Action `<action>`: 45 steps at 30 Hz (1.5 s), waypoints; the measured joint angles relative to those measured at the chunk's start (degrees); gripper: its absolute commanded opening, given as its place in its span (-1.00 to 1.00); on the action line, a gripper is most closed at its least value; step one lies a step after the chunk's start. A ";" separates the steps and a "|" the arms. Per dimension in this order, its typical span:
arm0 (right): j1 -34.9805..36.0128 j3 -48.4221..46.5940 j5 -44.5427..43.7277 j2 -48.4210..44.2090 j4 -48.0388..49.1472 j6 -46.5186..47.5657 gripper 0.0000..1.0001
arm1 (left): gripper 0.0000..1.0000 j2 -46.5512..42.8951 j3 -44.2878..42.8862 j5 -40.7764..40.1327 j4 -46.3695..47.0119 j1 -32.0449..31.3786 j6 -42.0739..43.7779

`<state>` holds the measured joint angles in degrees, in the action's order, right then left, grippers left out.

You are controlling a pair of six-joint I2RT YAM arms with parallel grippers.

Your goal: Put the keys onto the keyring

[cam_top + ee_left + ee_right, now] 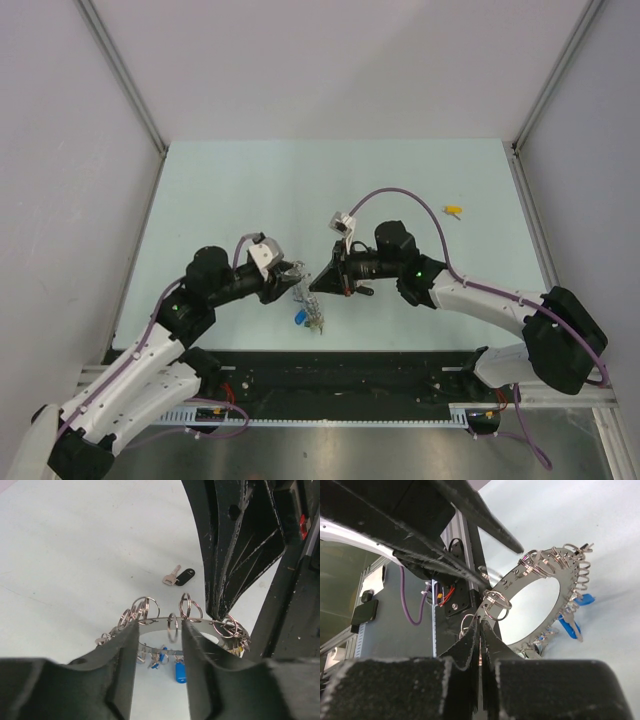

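Pinching the right edge of the keyring (512, 582), the right gripper (480, 627) is pressed together. The left gripper (159, 625) is spread around its left edge.

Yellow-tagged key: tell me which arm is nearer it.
Right. The right arm reaches in from the yellow-tagged key's side, passing close by it; the left arm is across the keyring, far left.

Pale table (250, 180) (mint-tinted) between grey walls (60, 150).
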<state>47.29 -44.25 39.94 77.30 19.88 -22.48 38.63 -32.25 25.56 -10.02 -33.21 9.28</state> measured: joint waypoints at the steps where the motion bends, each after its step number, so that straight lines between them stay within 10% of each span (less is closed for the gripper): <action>1: -0.07 0.13 -0.02 0.00 0.00 -0.02 -1.00 | 0.15 0.04 0.00 -0.13 0.04 0.02 -0.28; 10: -0.57 0.33 0.00 -0.07 -0.04 -0.04 -1.00 | 0.51 -4.17 -0.04 -1.40 -0.83 0.00 -5.99; 33: -1.81 -0.37 -6.69 18.78 7.65 0.90 -0.99 | 0.47 -1.16 0.68 -12.92 -5.86 0.00 -29.24; 38: -2.60 -0.57 -10.32 20.33 8.39 2.60 -0.22 | 0.51 1.25 0.68 -17.11 -7.54 0.02 -28.85; 45: 0.31 -1.11 -21.75 12.33 -1.05 9.42 0.18 | 0.59 2.99 0.70 -24.24 -10.93 0.31 -28.79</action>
<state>47.59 -45.36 18.20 89.62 18.83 -13.06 41.63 -31.55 1.32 -20.95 -32.91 -19.51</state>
